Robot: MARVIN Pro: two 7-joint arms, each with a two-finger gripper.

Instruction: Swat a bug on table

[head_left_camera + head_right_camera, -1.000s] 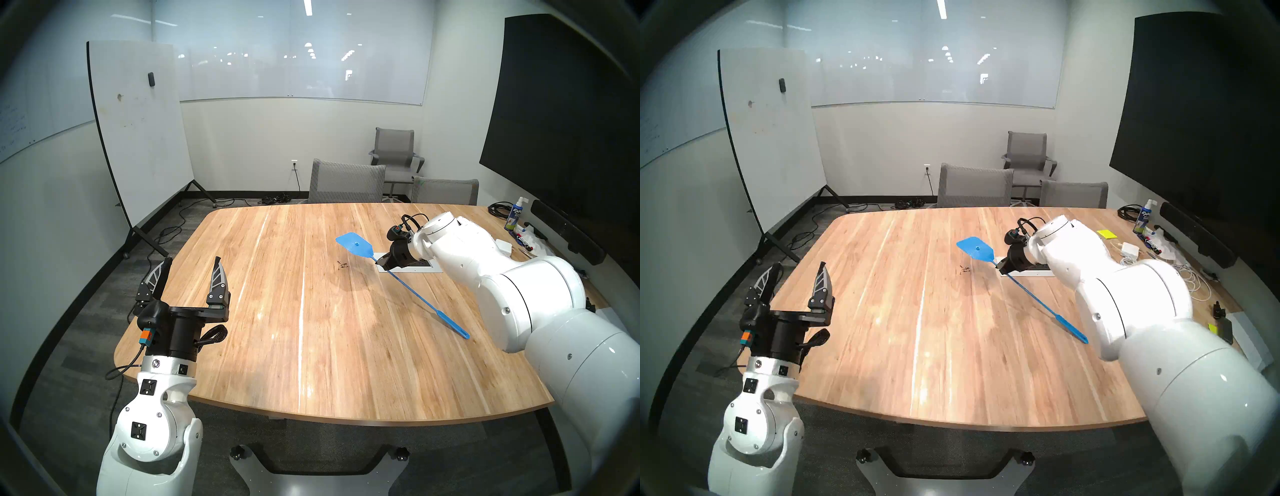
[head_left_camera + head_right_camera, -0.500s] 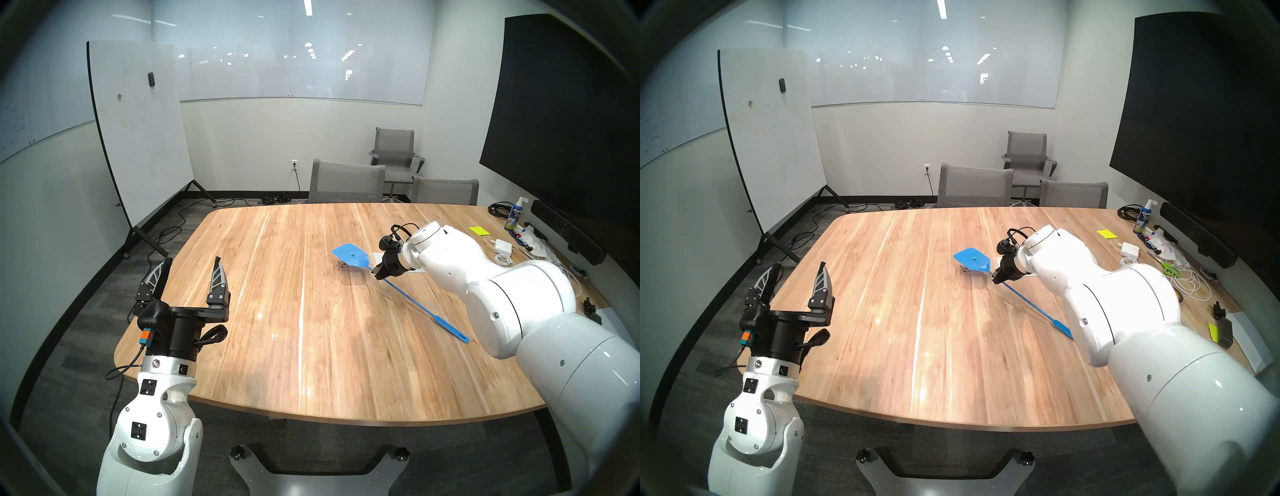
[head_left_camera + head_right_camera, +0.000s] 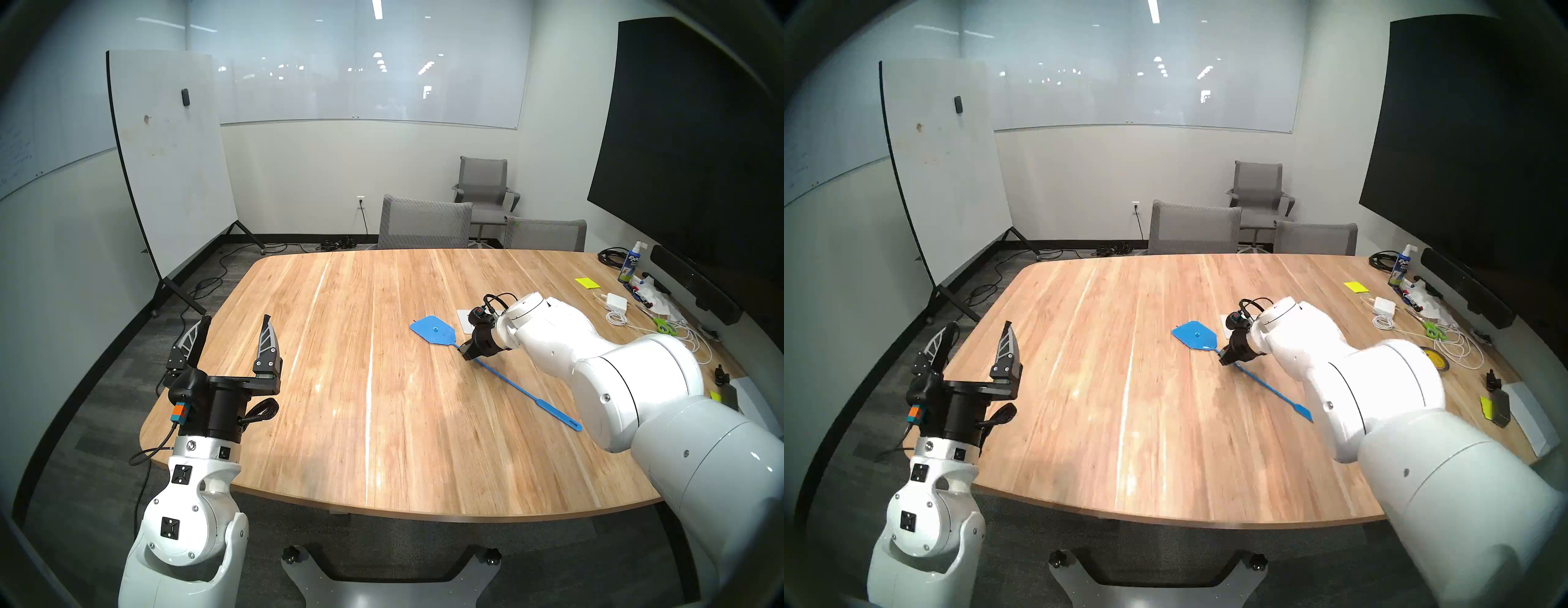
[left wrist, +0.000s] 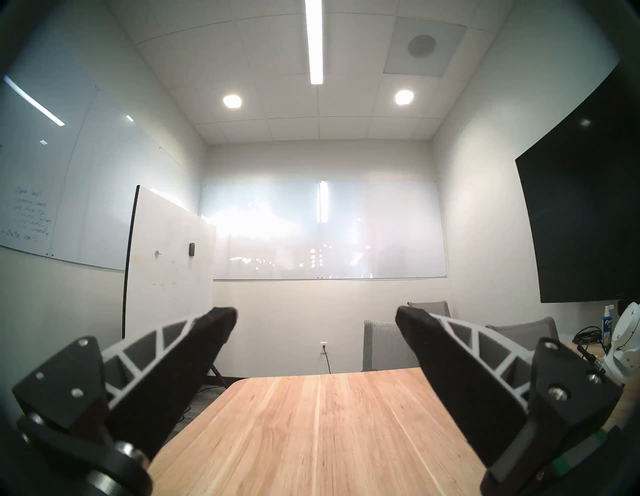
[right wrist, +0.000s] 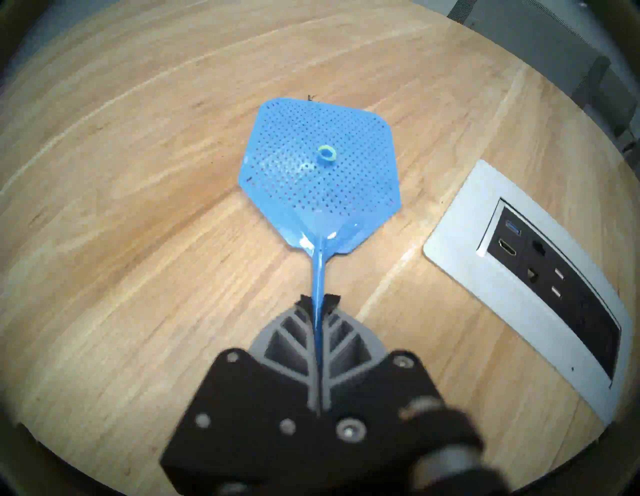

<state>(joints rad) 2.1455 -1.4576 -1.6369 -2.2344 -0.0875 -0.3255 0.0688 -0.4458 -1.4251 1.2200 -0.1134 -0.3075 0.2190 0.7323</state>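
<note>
Spreading beneath me is the large light wooden plank tabletop (image 3: 339, 424) with rounded corners. My left jaws are raised over its left edge, near the near-left corner, tips up and spread wide with nothing between them. My right jaws reach in from the right edge and are clamped tight on the thin shaft of the blue plastic fly swatter (image 3: 432, 335), just behind its head. The perforated head (image 5: 320, 173) seems to lie flat on the wood in the right half of the tabletop, about midway between the near and far edges. The flat grip end of the handle points back toward the near-right corner. Just beside the head, on the side toward the right edge, sits the white-framed outlet panel (image 5: 450, 256) set into the top. The tiny dark bug (image 5: 310, 98) is nearly all hidden. Only a few thin leg-like bits peek out at the head's far rim, touching it.
</note>
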